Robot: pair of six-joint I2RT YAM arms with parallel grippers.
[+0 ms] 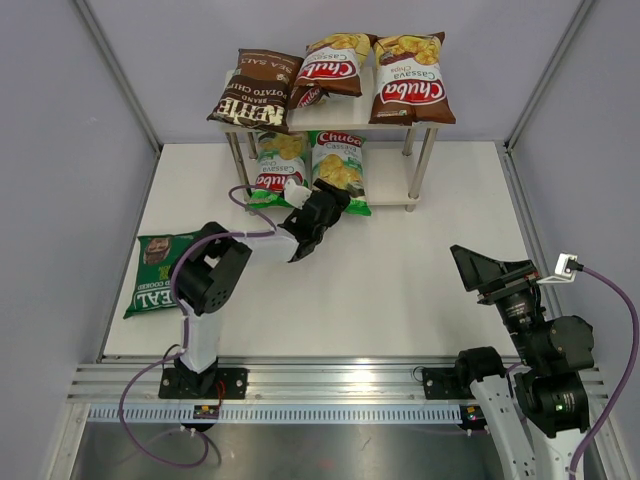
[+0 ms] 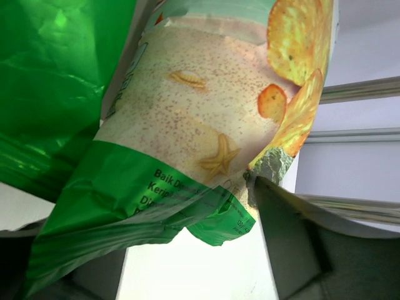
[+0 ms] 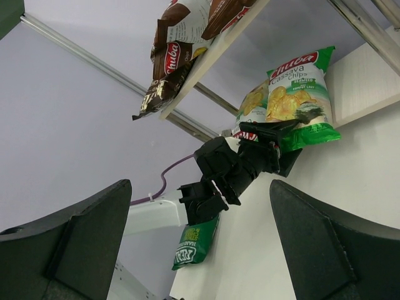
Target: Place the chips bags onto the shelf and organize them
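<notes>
The shelf (image 1: 392, 185) stood at the far middle of the table (image 1: 400, 290). On its top board lay the Kettle bag (image 1: 255, 90) at the left and two brown Chuba bags (image 1: 335, 65) (image 1: 410, 80) beside it. Two green Chuba bags (image 1: 278, 160) (image 1: 338, 165) lay on the lower board. The left hand (image 1: 335, 203) was spread, with the near edge of the right green bag between its fingers (image 2: 294, 237), one finger touching its corner. The REAL bag (image 1: 158, 275) lay flat at the table's left edge. The right hand (image 1: 478, 268) hung spread and empty at the near right.
</notes>
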